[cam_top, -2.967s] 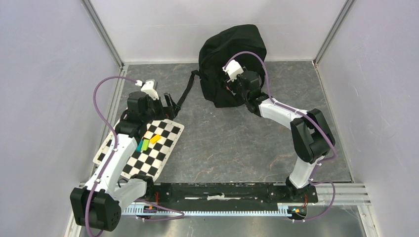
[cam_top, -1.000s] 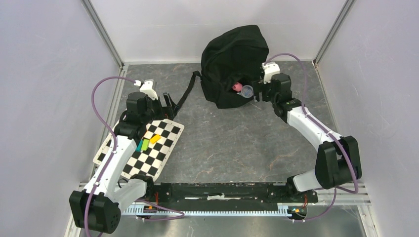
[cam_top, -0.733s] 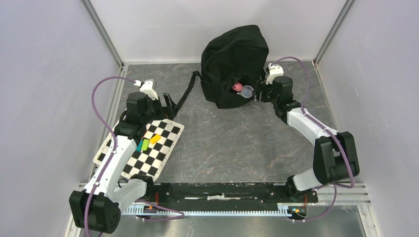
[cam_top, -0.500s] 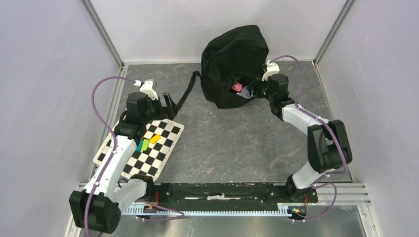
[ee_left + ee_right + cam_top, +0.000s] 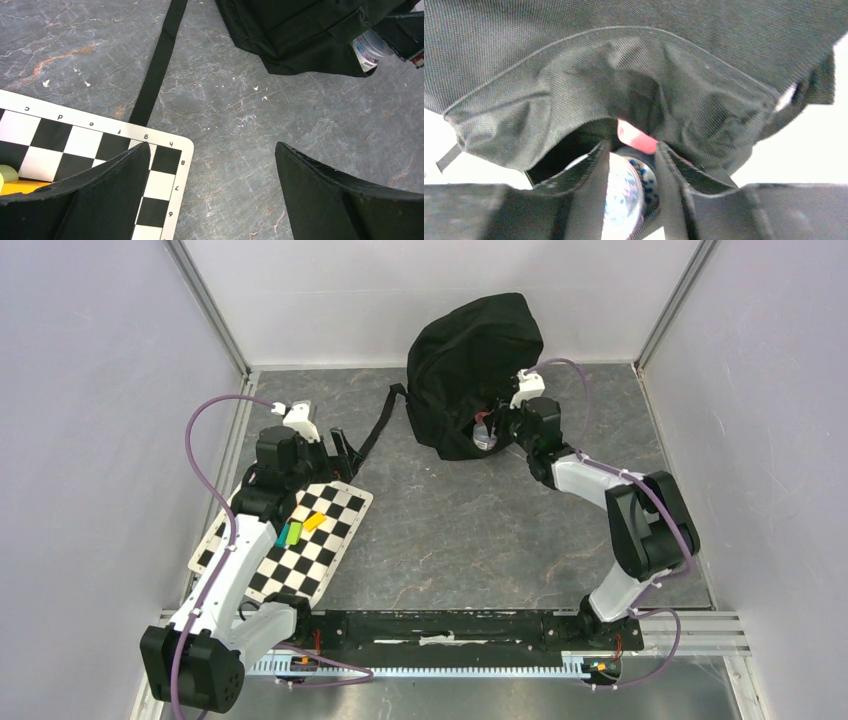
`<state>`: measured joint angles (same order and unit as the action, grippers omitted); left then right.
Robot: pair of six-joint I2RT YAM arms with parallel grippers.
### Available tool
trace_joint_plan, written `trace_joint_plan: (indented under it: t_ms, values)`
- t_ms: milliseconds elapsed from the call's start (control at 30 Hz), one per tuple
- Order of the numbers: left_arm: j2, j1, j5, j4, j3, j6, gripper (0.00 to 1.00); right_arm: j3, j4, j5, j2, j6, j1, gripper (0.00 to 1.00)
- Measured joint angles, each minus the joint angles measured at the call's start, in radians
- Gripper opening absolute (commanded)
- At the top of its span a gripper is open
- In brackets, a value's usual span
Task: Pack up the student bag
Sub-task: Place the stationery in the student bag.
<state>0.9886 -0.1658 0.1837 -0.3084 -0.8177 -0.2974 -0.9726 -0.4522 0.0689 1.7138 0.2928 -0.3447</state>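
At the far middle of the surface (image 5: pixel 460 530), you see the student bag (image 5: pixel 470 350) slumped, with the right jaws at its near-right opening. From the left wrist, your left jaws gape wide above the checkerboard (image 5: pixel 75 145) corner, well apart from the bag. From the right wrist, the right jaws are partly open before a clear bottle (image 5: pixel 624 195), its pink cap (image 5: pixel 636 137) poking into the bag's opening.

A black-and-white checkerboard (image 5: pixel 318 558) is lying flat and askew on the left part of the grey stone-patterned table (image 5: pixel 470 530). 3 small blocks are resting on it: a green block (image 5: pixel 294 533) touching a blue block (image 5: pixel 284 536), and a yellow-orange block (image 5: pixel 314 522) just beside them.
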Motion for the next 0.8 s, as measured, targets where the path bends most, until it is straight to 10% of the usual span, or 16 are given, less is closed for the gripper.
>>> trace_joint_plan:
  t_ms: [167,533,800]
  values:
    - [0.0,0.0,0.0,0.0,0.0,0.0,1.0,0.093,0.042,-0.058,-0.137,-0.029,-0.002,0.65]
    - [-0.002,0.0,0.0,0.0,0.0,0.0,1.0,0.128,0.112,-0.124,-0.261,-0.054,-0.002,0.44]
    - [-0.013,0.0,0.0,0.0,0.0,0.0,1.0,0.146,0.086,-0.061,-0.213,-0.017,-0.009,0.56]
